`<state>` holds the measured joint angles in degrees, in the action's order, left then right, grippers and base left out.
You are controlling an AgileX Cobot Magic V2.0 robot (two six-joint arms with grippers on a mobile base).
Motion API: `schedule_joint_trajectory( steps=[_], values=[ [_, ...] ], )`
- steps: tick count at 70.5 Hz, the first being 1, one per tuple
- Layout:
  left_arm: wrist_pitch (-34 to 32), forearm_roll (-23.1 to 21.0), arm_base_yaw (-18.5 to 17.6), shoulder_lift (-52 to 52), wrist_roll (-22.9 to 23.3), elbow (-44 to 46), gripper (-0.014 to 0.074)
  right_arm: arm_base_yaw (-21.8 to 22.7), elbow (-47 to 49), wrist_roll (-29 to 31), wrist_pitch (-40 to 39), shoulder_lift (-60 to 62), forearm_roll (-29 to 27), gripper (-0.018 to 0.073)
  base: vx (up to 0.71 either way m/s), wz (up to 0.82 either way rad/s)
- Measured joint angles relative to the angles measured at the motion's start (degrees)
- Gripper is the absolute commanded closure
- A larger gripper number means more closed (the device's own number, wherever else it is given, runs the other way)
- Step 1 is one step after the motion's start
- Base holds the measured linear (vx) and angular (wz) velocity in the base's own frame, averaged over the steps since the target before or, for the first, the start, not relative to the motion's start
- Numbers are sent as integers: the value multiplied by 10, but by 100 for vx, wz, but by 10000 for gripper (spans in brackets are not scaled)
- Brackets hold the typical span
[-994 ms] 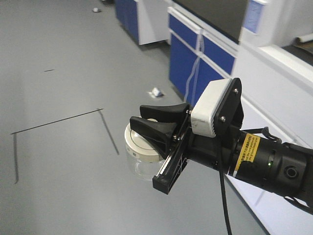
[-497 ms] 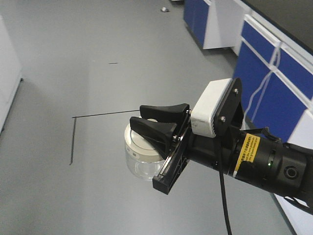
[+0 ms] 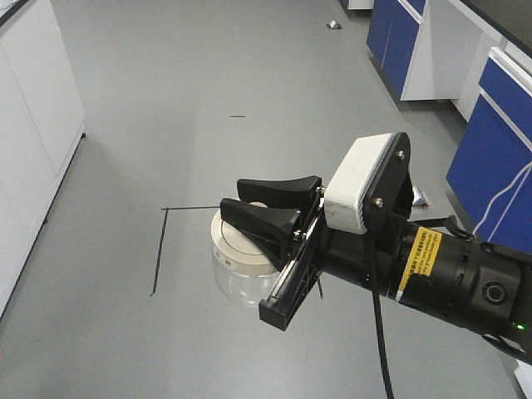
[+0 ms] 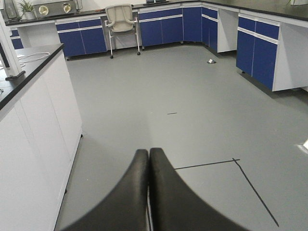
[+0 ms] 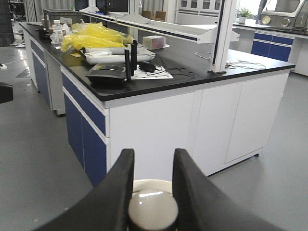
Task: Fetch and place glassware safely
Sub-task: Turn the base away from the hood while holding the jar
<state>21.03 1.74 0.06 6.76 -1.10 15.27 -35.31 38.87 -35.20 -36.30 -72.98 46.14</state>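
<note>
The glassware (image 3: pixel 237 281) is a squat clear jar with a cream-white lid (image 3: pixel 231 247), hanging in the air over the grey floor. My right gripper (image 3: pixel 234 197) is shut on the lid's central knob (image 5: pixel 153 211), one black finger (image 5: pixel 118 187) on each side of it. The lid's rim (image 5: pixel 150 184) peeks out behind the knob in the right wrist view; the glass body is hidden there. In the left wrist view my left gripper (image 4: pixel 148 153) is shut, its fingers pressed together with nothing between them, above bare floor.
A white cabinet (image 3: pixel 33 125) stands at the left and blue cabinets (image 3: pixel 499 141) at the right. Black tape lines (image 3: pixel 158 249) mark the floor. A black-topped lab bench (image 5: pixel 159 77) with clutter faces the right wrist. An office chair (image 4: pixel 120 19) stands far off.
The whole view has swung: the floor lines and blue cabinets slid to the right, and a white cabinet came into view at the left. The right gripper holds the jar as before.
</note>
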Motion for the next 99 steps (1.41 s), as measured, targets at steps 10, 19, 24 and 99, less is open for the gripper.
schedule_joint_trajectory(
  steps=[10,19,24,99],
  values=[
    [0,0,0,0,0,0,603,0,0,0,0,0,0,563,31,2],
    [0,0,0,0,0,0,603,0,0,0,0,0,0,563,35,1],
    [0,0,0,0,0,0,603,0,0,0,0,0,0,563,37,0],
    [0,0,0,0,0,0,603,0,0,0,1,0,0,563,42,6]
  ],
)
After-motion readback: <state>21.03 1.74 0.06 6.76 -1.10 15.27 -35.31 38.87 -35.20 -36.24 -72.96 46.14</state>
